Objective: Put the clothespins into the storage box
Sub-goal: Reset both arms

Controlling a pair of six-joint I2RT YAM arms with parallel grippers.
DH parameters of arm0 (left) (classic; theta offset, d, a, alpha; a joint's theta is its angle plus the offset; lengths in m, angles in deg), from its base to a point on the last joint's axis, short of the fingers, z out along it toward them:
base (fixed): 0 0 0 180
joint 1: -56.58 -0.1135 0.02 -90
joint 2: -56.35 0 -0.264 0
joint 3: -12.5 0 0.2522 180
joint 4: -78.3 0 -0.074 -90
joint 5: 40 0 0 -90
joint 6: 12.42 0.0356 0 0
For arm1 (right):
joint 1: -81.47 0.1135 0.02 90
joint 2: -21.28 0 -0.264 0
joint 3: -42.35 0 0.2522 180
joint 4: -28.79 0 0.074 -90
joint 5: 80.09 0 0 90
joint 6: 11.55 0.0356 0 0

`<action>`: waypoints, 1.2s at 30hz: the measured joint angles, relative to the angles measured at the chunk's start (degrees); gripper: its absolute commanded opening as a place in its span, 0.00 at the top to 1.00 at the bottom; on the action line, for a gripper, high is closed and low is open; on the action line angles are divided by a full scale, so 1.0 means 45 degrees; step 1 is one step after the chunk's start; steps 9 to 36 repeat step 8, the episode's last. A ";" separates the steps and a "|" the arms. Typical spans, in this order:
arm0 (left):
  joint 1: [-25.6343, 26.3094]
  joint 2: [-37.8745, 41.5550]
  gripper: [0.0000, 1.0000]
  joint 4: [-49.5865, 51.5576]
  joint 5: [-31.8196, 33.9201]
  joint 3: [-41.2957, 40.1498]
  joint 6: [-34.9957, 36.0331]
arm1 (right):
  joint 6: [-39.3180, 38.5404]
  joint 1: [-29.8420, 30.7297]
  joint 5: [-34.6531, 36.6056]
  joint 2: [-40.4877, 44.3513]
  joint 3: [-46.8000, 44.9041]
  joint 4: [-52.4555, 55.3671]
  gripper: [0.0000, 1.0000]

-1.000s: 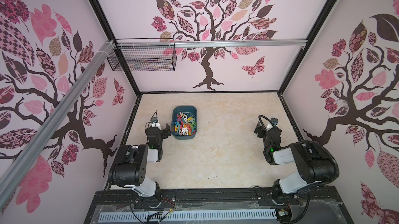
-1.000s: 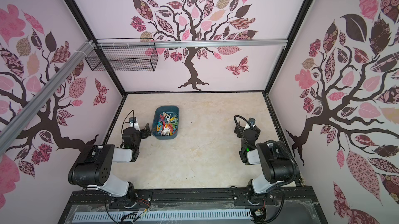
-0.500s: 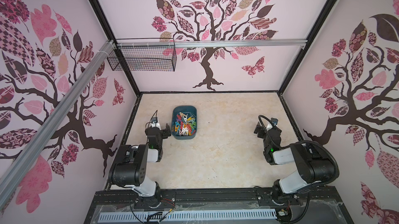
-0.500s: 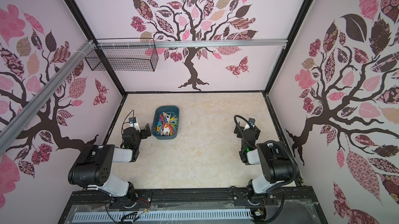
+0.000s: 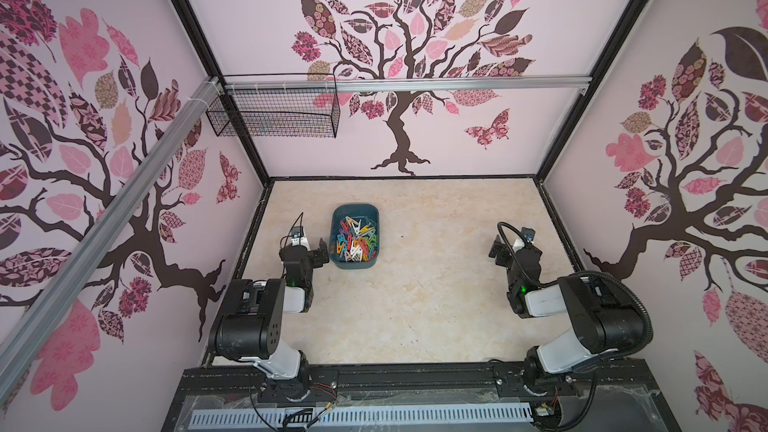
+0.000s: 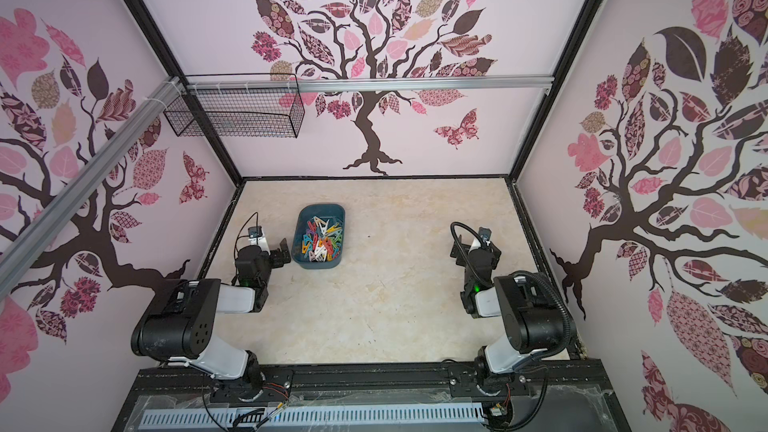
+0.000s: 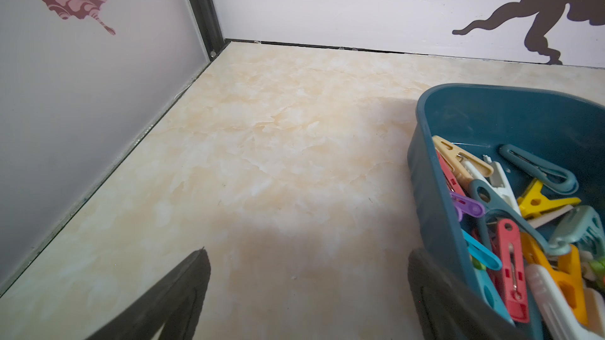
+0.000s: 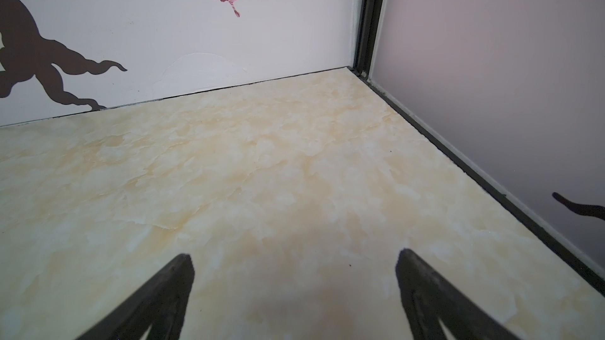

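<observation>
We find the storage box (image 5: 353, 264) on the left half of the table (image 5: 415, 305), about midway between near and far. The clothespins (image 5: 356, 240) are heaped inside it, mostly toward its near end. In both top views we see none lying loose on the table.

The left gripper (image 7: 307, 256) sits low, just left of the box's near corner, with its fingers (image 7: 170, 302) spread wide and nothing between them. The finger nearer the box is right against the box wall, though we cannot tell whether it touches. The right gripper (image 8: 294, 254) is well apart on the right side, also spread wide over bare table and empty.

We judge the clothespins to be light, stiff plastic with smooth faces and a spring at the middle. They lie crossed and interlocked, so lifting one could drag its neighbours up with it. We would take a single one across the flat sides of its body near the spring. Squeezing the tail ends would open its mouth and might make it squirt free.

The box looks light and rigid, with low walls. A nudge from the left gripper would probably slide it rather than tip it. To hold it we would pinch a long wall at the rim.
</observation>
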 measured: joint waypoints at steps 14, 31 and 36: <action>-0.0223 0.0000 0.02 0.0141 -0.1054 0.0146 0.0330 | 0.0000 0.0000 0.0000 0.0000 0.0000 0.0000 0.00; -0.0223 0.0000 0.02 0.0141 -0.1054 0.0146 0.0330 | 0.0000 0.0000 0.0000 0.0000 0.0000 0.0000 0.00; -0.0223 0.0000 0.02 0.0141 -0.1054 0.0146 0.0330 | 0.0000 0.0000 0.0000 0.0000 0.0000 0.0000 0.00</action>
